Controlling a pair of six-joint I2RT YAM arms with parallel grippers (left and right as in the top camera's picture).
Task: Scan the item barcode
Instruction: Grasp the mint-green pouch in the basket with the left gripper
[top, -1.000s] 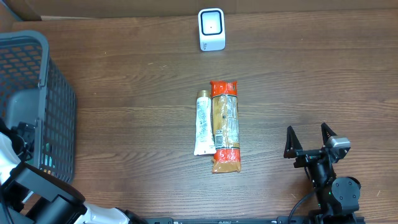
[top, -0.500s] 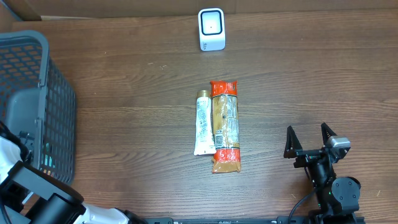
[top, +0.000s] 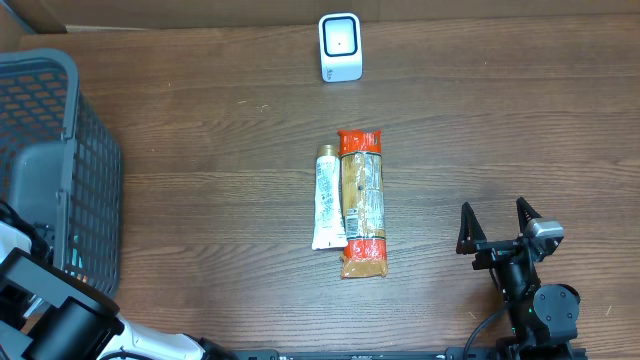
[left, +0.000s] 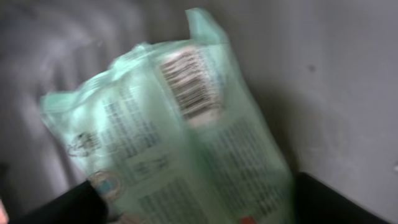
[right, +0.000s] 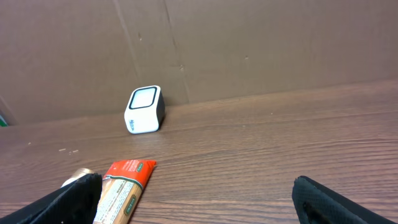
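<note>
Dark wood surface (top: 200, 150) backed by cardboard carries one white scanner (top: 340, 46). One tube (top: 326, 197) and one brown bar with red ends (top: 362, 203) lie touching side by side. One grey basket (top: 60, 100) is cut off at the left edge. The left hand (left: 199, 208) is hidden inside it. Its blurred view shows one pale green packet (left: 180, 137), barcode up, between the fingers; whether they clamp it cannot be told. The right hand (top: 493, 207) stands apart, empty.

Wooden table (top: 200, 150), scanner (top: 340, 46), tube (top: 326, 196), snack packet (top: 362, 200), basket (top: 95, 190)
</note>
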